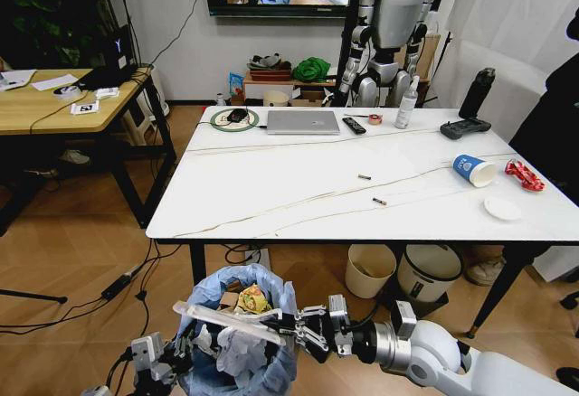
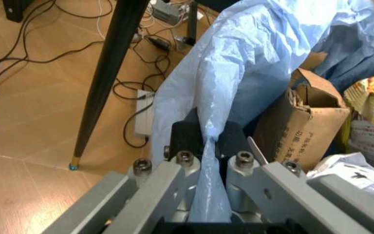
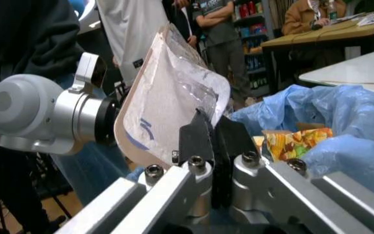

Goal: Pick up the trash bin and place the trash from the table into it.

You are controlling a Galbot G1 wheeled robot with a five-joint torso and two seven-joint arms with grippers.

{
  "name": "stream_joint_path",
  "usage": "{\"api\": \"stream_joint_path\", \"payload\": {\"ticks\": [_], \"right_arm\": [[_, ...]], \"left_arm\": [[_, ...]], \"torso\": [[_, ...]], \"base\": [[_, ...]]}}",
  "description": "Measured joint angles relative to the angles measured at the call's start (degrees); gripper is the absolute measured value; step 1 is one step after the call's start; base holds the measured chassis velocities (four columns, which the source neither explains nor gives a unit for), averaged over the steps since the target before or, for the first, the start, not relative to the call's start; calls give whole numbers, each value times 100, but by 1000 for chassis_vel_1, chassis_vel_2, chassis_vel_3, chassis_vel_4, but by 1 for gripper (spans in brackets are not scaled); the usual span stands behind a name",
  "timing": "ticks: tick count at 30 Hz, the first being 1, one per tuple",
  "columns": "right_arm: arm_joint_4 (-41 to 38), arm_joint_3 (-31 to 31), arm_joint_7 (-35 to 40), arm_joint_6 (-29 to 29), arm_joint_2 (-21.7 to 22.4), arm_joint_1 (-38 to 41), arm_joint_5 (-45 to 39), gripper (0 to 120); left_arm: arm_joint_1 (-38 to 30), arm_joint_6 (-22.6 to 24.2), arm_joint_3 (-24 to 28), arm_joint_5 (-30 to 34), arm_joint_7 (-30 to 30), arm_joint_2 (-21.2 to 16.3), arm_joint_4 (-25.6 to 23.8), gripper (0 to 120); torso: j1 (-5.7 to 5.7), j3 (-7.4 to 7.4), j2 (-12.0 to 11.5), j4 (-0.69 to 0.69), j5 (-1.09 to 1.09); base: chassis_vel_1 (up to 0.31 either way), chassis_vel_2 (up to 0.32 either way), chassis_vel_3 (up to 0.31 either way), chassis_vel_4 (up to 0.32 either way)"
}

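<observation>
Closest to you, the trash bin (image 1: 237,333) hangs low in front of the table (image 1: 271,199), below its near edge. Your left gripper (image 2: 208,141) has its jaws pinched together on a fold of the bin's blue bag (image 2: 252,58) at the rim. The bin is well loaded: a cardboard piece (image 2: 301,124), crumpled white paper (image 1: 237,349) and a yellow wrapper (image 3: 292,143) sit inside.

Your right gripper (image 3: 213,141) is clamped on the edge of the clear plastic tray (image 3: 171,105), which lies across the bin's mouth, not yet let go.

So most of the job looks done, but some remains. Toward the tabletop's right edge you have a blue paper cup (image 1: 473,169) on its side, a red wrapper (image 1: 524,175) beside it, and a white disc (image 1: 502,208) nearer the front. Two tiny scraps (image 1: 371,189) sit mid-table.
</observation>
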State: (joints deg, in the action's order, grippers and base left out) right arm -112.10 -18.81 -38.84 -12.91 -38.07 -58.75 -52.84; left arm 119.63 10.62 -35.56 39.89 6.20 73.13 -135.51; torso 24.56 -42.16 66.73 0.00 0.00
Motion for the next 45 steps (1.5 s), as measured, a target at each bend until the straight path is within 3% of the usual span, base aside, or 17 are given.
{"api": "stream_joint_path", "payload": {"ticks": [14,16,18,22,26,28,31,34,42,45], "right_arm": [[21,37,6,-33,18,-37,31,50],[16,40,6,-34,20,-37,31,51],[-75,96,10,-35,64,-53,22,63],[-338,287,50,-34,147,-117,-39,77],[-889,1166,421,21,158,-177,-345,94],[-951,1326,561,46,133,-164,-411,95],[-1018,2236,1506,289,-60,-10,-656,100],[-698,2762,2119,522,-154,160,-745,100],[586,3186,2443,699,-109,501,-412,100],[1160,3182,2229,1156,-122,633,-263,100]], "left_arm": [[44,0,53,-51,2,56,-9,0],[44,0,53,-51,3,56,-9,0],[45,0,53,-51,5,55,-8,0],[38,0,57,-55,5,51,25,0],[18,0,74,-73,-3,35,41,0],[17,0,75,-76,-5,33,42,0],[25,-6,92,-132,-27,36,38,0],[38,-19,115,-203,-65,58,16,0],[59,-39,122,-255,-103,62,-35,0],[48,-39,129,-257,-108,22,-35,0]], "torso": [[0,0,0,0,0],[0,0,0,0,0],[0,0,0,0,0],[0,0,0,0,0],[-2,0,0,0,-2],[-2,0,0,0,-2],[-1,0,0,0,0],[-1,0,0,1,0],[-1,-1,0,0,-2],[-1,-1,0,0,-1]], "base": [[0,0,0,0],[0,0,0,0],[0,0,0,0],[0,0,0,0],[0,0,0,0],[0,0,0,0],[0,0,0,0],[0,0,0,0],[0,0,0,0],[0,0,0,0]]}}
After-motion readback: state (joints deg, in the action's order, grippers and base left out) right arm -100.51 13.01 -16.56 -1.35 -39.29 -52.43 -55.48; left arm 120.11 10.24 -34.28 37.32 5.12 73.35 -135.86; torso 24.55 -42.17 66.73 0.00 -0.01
